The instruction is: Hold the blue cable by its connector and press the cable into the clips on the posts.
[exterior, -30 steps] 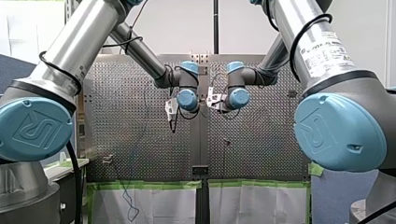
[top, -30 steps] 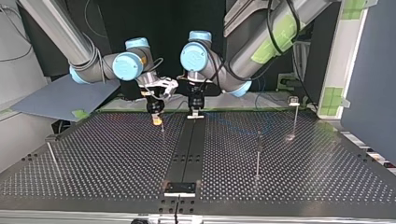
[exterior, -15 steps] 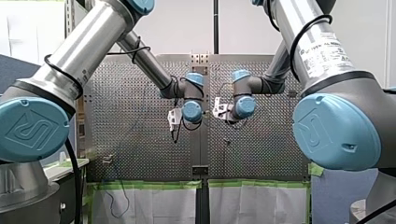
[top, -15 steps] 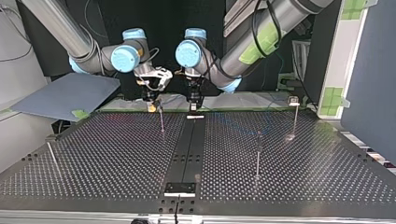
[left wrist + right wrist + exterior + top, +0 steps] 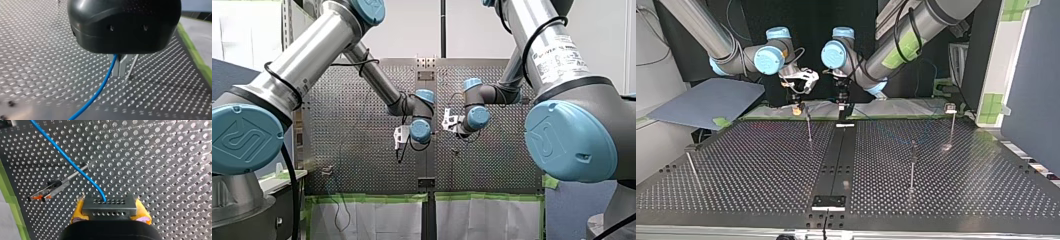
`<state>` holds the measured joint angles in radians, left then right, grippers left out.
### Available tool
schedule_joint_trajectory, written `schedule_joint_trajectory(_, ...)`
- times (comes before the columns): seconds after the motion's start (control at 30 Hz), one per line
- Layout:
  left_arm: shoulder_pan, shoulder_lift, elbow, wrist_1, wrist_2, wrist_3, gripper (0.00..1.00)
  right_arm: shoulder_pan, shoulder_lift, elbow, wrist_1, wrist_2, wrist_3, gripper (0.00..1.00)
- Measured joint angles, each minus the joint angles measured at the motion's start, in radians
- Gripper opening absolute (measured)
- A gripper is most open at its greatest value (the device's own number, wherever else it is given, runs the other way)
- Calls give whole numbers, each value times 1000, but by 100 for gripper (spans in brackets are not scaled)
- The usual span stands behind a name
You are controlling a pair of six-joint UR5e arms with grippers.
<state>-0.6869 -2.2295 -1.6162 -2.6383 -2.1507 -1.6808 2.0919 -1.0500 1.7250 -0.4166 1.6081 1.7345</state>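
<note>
The blue cable ends in a perforated metal connector, and my right gripper is shut on that block with its yellow pads. The cable runs ahead of it over a post with an orange-tipped clip. My left gripper has its metal fingers shut on the blue cable, which trails away below it; a thin post stands right beside. In the top view both grippers hang near the table's far edge, right gripper by a post, left gripper over the centre strip.
More thin posts stand on the perforated table: one at the top view's right middle, one with a clip at the far right, one at the left edge. Green tape lines the table's edge.
Both arms have drawn back toward the top view's far edge, lower in the front view. The grips have not changed.
</note>
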Motion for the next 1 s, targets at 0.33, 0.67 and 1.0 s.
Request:
schedule_joint_trajectory(0.33,-4,-21,0,39,40,-25,0,-2,1,1,-1,-4,-24,0)
schedule_joint_trajectory(0.67,-8,-34,1,77,56,-29,0,-38,3,56,-37,-46,-88,0)
schedule_joint_trajectory(1.0,-10,-85,1,82,64,-30,0,-86,4,85,-73,-118,-94,0)
